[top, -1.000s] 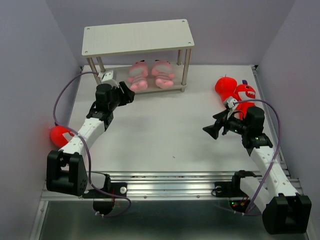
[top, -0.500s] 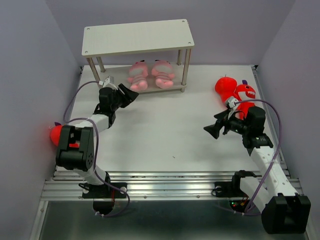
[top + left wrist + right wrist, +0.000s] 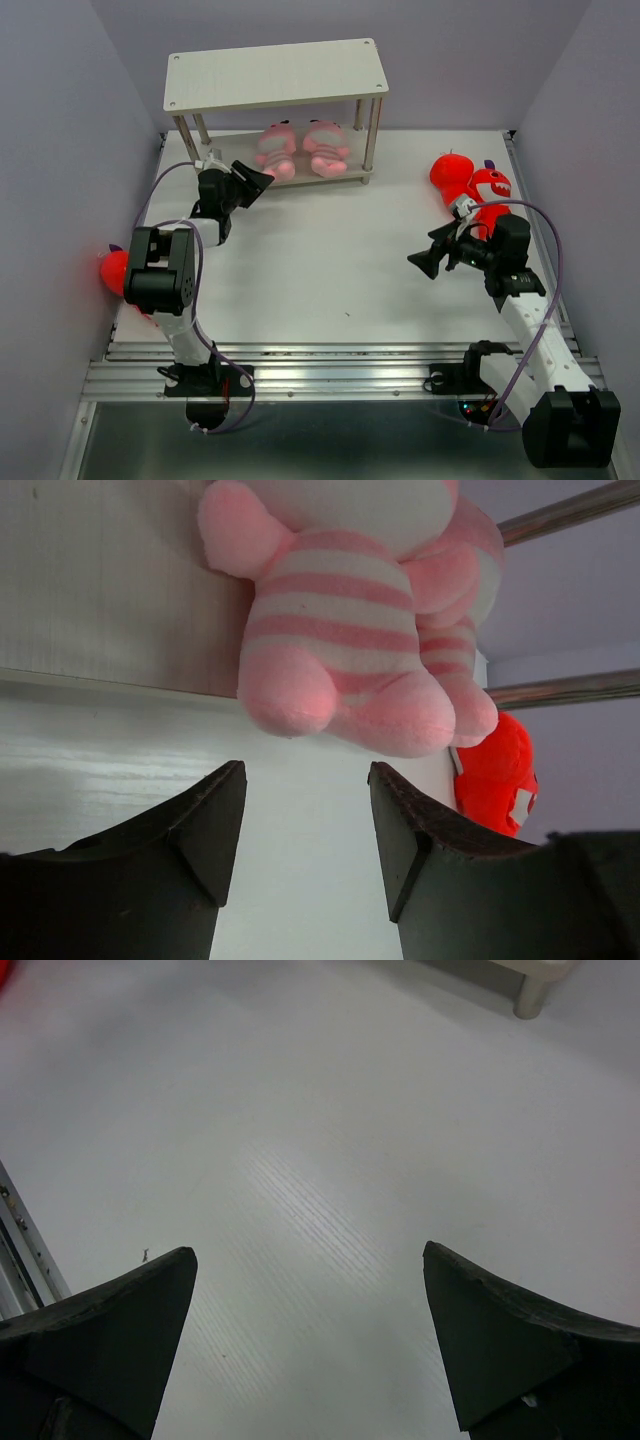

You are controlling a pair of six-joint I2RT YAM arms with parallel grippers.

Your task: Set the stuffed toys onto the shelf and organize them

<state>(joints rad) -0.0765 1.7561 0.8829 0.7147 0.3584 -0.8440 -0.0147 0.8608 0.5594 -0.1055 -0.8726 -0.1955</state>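
Two pink striped toys point(image 3: 300, 148) sit side by side on the shelf's point(image 3: 275, 75) lower board, just ahead of the half-open, empty left pincer point(image 3: 260, 179), while two red sharks point(image 3: 470, 185) lie on the table point(image 3: 330, 260) just behind the wide-open, empty right pincer point(image 3: 419, 262), the nearer one.

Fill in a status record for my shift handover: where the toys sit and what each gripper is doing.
shelf, lower tier: two pink striped toys side by side
table, right side: two red sharks close together
table, left edge: third red shark, partly hidden by the left arm
left gripper: open, empty, facing the pink striped toys
right gripper: open, empty, above bare table
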